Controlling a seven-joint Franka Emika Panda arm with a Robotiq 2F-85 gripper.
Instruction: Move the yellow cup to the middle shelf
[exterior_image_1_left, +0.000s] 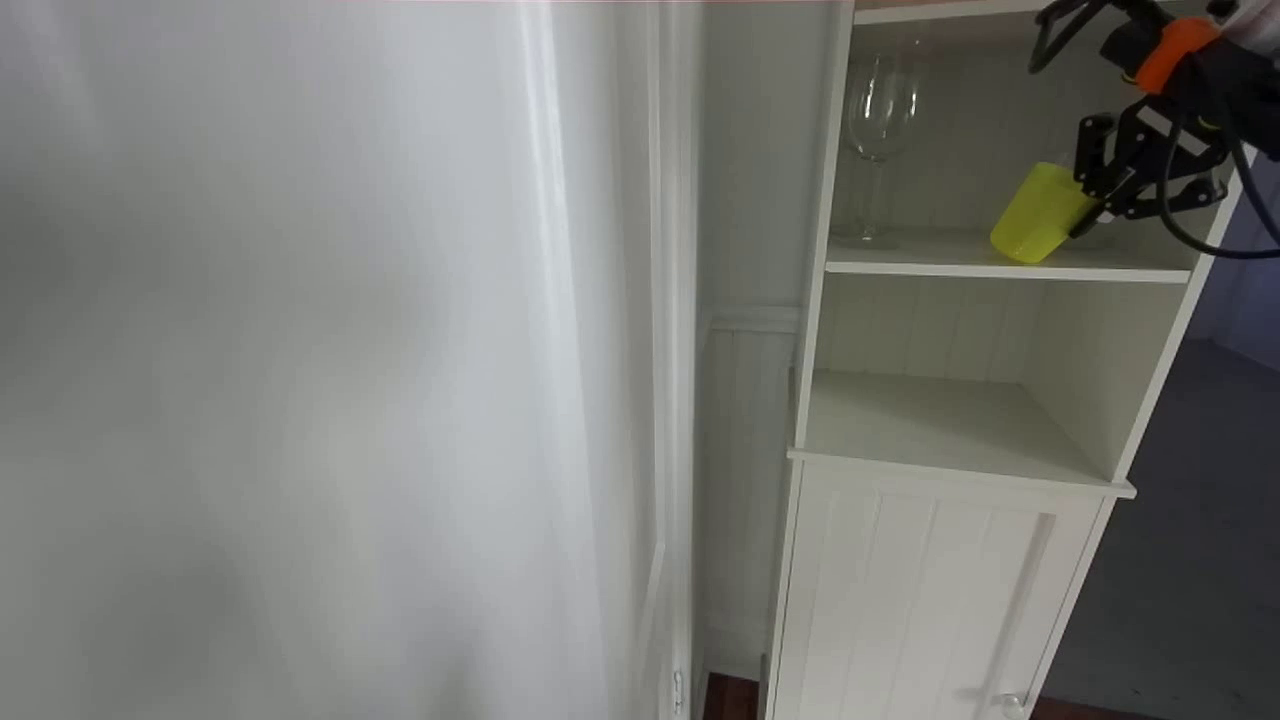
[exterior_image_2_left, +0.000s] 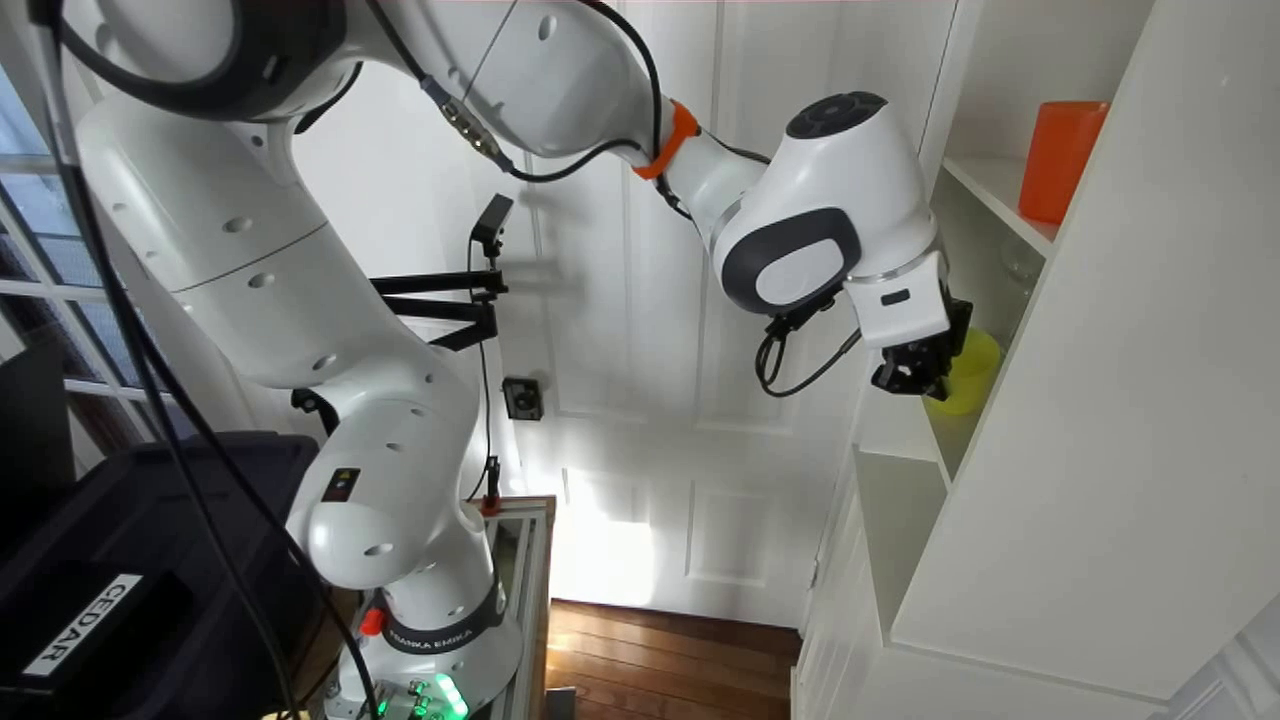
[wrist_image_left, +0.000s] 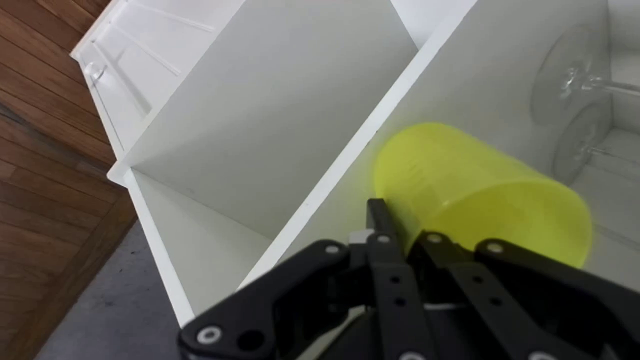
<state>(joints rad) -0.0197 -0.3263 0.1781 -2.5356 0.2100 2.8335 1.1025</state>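
Note:
The yellow cup is tilted over the middle shelf, with its base end low near the board. The cup also shows in an exterior view, partly hidden by the gripper and the cabinet side. In the wrist view the cup leans with its open mouth toward the lower right, above the shelf's front edge. My gripper is shut on the cup's wall, one finger outside and the other at the inside of the rim. I cannot tell whether the base touches the shelf. The gripper also shows in both exterior views.
A clear wine glass stands at the left of the same shelf. Two clear stemmed bases show in the wrist view. An orange cup stands on the shelf above. The cabinet side panel and the lower ledge frame the space.

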